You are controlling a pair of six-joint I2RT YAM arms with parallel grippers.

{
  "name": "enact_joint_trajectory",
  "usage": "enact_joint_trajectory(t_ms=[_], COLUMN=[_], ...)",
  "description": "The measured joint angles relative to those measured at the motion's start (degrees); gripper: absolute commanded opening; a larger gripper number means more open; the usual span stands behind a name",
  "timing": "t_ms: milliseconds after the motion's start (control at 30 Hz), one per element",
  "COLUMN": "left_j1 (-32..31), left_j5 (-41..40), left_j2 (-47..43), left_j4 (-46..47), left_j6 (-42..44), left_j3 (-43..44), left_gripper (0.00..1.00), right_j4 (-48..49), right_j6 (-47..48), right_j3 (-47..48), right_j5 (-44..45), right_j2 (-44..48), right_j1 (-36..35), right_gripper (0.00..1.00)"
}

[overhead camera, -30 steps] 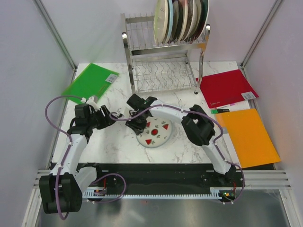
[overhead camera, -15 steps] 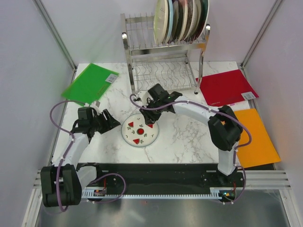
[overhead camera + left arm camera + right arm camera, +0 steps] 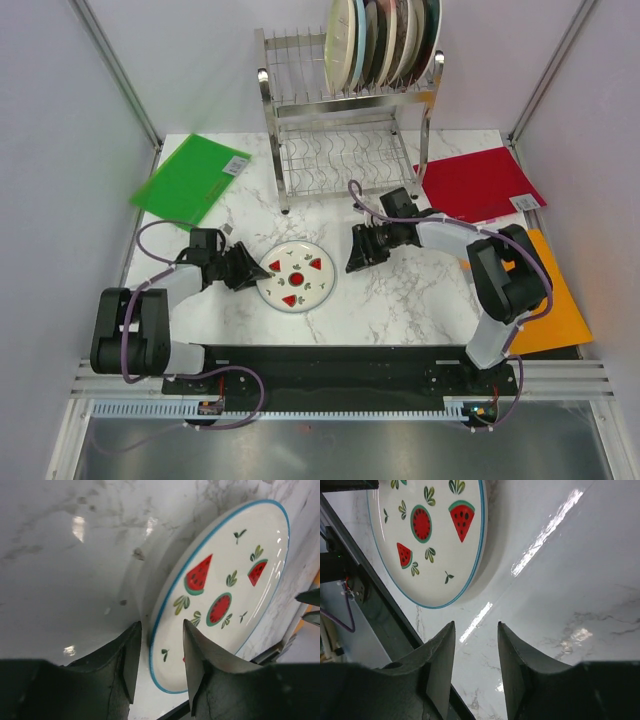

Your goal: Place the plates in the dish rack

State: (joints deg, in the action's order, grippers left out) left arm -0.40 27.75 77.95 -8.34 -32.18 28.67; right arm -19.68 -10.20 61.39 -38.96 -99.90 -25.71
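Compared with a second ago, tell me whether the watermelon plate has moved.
Yes. The watermelon plate slid left, toward the left post of the dish rack.

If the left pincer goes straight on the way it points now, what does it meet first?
The round white watermelon plate: its blue rim lies between the left pincer's open fingers; whether they touch is unclear.

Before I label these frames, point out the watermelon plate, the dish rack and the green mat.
watermelon plate (image 3: 297,277), top view, on its centre.
dish rack (image 3: 340,160), top view, on its lower wire shelf.
green mat (image 3: 185,178), top view, on its middle.
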Motion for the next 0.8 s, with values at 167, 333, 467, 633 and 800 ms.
enact_joint_trajectory(t_ms=[167,333,467,633,800], left_j1=[-4.5,-5.6,-5.3,-4.9,-5.0], left_j5=[2.3,6.5,7.9,8.9,8.9], left_j2=[2.6,5.8,7.0,7.8,7.8], left_j4=[2.8,4.5,5.0,5.1,5.0], left_j6=[0.0,0.6,1.6,2.1,2.1], left_j3=[0.4,0.7,1.3,1.5,1.5], left_gripper=[0.29,0.02,0.02,0.02,0.02], right_j4=[5.2,14.8,20.7,27.8,41.5], right_j6=[-3.8,-10.4,-16.1,-23.7,-36.5], right_j3=[-5.5,-9.6,-10.1,-11.0,-12.0], right_j5=[-5.6,-11.8,-16.2,-19.2,-22.5], right_j2=[-3.5,-7.2,-10.1,-13.0,-17.7], right_j1=[-0.3,-0.4,0.0,1.1,1.8], right_gripper=[0.5,0.52,0.52,0.53,0.48])
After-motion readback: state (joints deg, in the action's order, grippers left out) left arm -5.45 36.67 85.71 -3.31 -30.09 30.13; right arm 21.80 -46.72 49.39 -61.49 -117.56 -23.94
